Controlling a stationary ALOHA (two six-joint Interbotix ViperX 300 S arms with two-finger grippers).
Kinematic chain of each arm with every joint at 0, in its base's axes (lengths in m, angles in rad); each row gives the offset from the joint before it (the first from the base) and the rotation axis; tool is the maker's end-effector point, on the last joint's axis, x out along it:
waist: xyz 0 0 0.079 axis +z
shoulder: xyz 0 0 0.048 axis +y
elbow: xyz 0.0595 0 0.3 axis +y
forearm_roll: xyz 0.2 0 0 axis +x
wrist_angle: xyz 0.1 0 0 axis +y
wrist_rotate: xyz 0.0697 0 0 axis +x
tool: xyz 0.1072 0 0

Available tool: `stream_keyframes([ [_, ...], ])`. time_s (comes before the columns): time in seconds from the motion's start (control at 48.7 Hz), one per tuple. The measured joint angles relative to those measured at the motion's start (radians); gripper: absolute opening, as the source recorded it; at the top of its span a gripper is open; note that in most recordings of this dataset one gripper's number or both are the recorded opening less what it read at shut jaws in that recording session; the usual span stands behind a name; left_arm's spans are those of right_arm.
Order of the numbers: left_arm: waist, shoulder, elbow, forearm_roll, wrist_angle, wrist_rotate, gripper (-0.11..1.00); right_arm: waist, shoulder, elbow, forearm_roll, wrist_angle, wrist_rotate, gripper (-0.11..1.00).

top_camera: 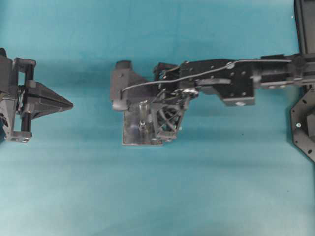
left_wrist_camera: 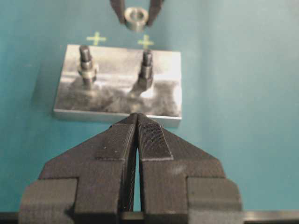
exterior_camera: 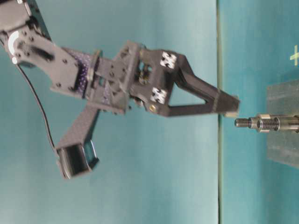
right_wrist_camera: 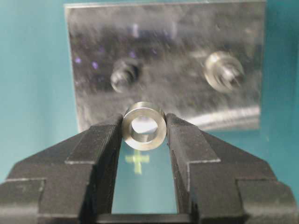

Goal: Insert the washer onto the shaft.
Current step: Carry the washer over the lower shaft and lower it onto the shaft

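Steel washer (right_wrist_camera: 144,125) (unmarked) pinched in right claw (right_wrist_camera: 144,140) above plate (right_wrist_camera: 93,56).

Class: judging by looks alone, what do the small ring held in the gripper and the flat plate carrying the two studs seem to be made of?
Small silvery ring: likely metal, with a smooth, bright, reflective rim. Flat grey plate: probably metal too, brushed or scuffed, showing streaky glare and blurred reflections.

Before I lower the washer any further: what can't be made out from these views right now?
- Overhead: the right gripper and arm cover most of the plate; the washer is hidden beneath them.
- Right wrist: both shafts are blurred, so whether the washer lines up is unclear.
- Table-level: the plate's far part is cut off by the edge.
- Left wrist: the right gripper's body is cut off; its fingertips show.
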Motion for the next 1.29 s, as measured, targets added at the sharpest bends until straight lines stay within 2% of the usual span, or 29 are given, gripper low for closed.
stream_keyframes([
  [0.451,0.0,-0.003,0.003,0.0,-0.002,0.0,0.0,0.025,0.058,-0.057,0.0,-0.003,-0.011,0.35],
  [1.293,0.0,-0.003,0.003,0.002,-0.002,0.0,0.0,0.031,0.087,-0.061,-0.006,0.012,-0.028,0.35],
])
